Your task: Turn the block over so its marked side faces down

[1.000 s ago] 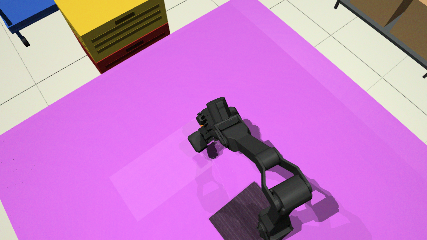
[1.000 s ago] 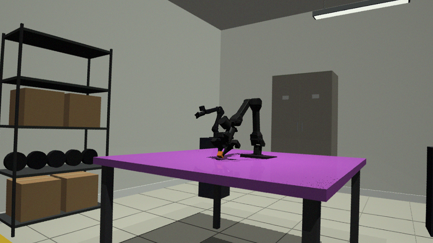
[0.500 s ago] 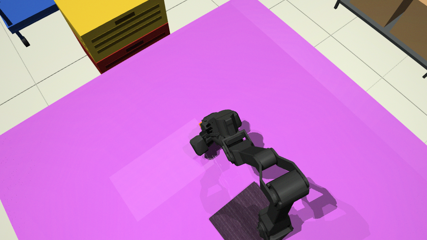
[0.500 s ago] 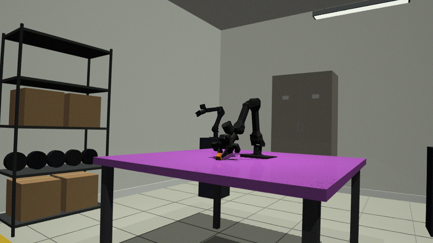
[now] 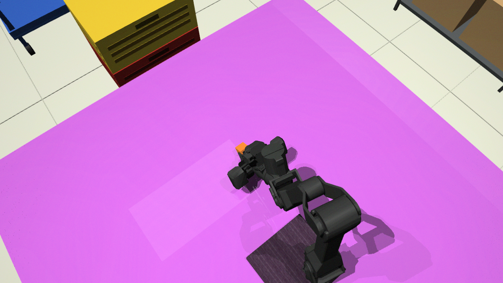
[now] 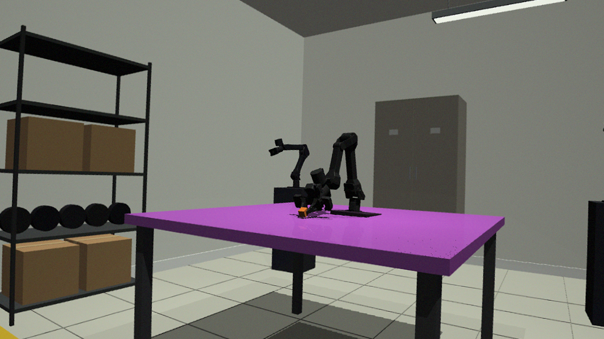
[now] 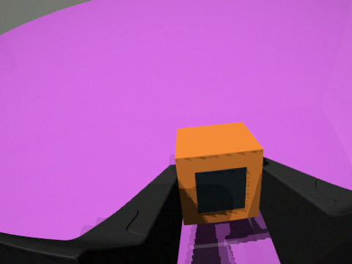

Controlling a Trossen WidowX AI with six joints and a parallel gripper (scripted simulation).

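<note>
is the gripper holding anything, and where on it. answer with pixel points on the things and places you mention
Yes, the orange block (image 5: 241, 147) (image 6: 302, 212) (image 7: 218, 141), held in the gripper (image 5: 242, 153) (image 6: 302, 209) (image 7: 215, 170) by two opposite sides, with the dark marked face between them.

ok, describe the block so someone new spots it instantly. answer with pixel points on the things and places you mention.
Start at the purple table (image 5: 197, 105) (image 6: 316, 234) (image 7: 110, 92), then follow the black arm (image 5: 337, 214) (image 6: 335, 165) to its fingers (image 5: 242, 153) (image 6: 303, 211). They grip a small orange block (image 5: 241, 147) (image 6: 302, 212) (image 7: 220, 141). Unlike the all-dark arm around it, it's bright orange, with a dark square on one face.

Arm base (image 5: 325, 271) cut off by bottom edge; block's underside hidden, seemingly.
</note>
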